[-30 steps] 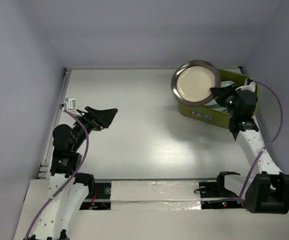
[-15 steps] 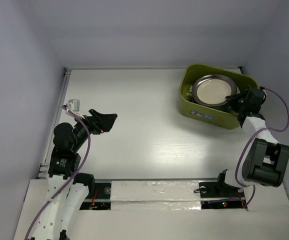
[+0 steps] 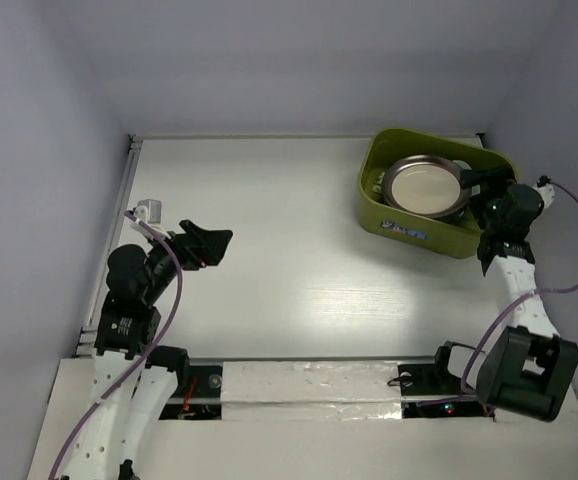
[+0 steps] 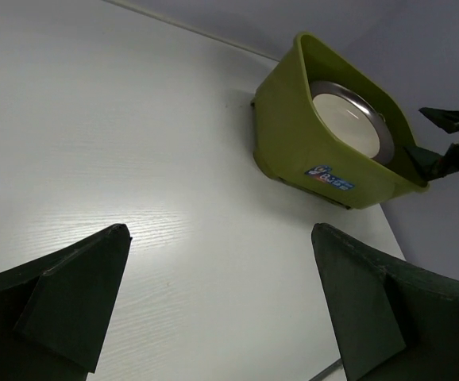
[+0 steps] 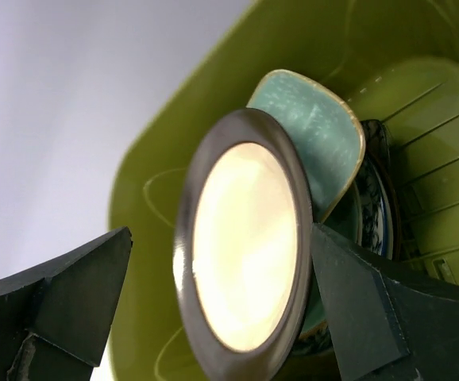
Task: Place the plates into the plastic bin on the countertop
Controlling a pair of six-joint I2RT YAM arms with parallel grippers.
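The olive-green plastic bin (image 3: pixel 409 232) stands at the back right of the white countertop (image 3: pixel 289 240). A metal-rimmed cream plate (image 3: pixel 424 186) lies in it on top of other plates. In the right wrist view this plate (image 5: pixel 245 246) leans over a mint plate (image 5: pixel 313 127) and a blue-floral plate (image 5: pixel 372 214). My right gripper (image 3: pixel 472 185) is open at the bin's right rim, jaws wide apart on either side of the cream plate's edge and holding nothing. My left gripper (image 3: pixel 217 243) hovers open and empty over the left of the countertop.
A metal rail (image 3: pixel 129 190) runs along the countertop's left edge. Grey walls close in the back and both sides. From the left wrist view the bin (image 4: pixel 293 135) shows its labelled side, with my right gripper (image 4: pixel 444 135) behind it.
The right gripper lowered the cream plate from above the bin's rim into the bin, then opened and drew back slightly to the right. The left arm barely moved.
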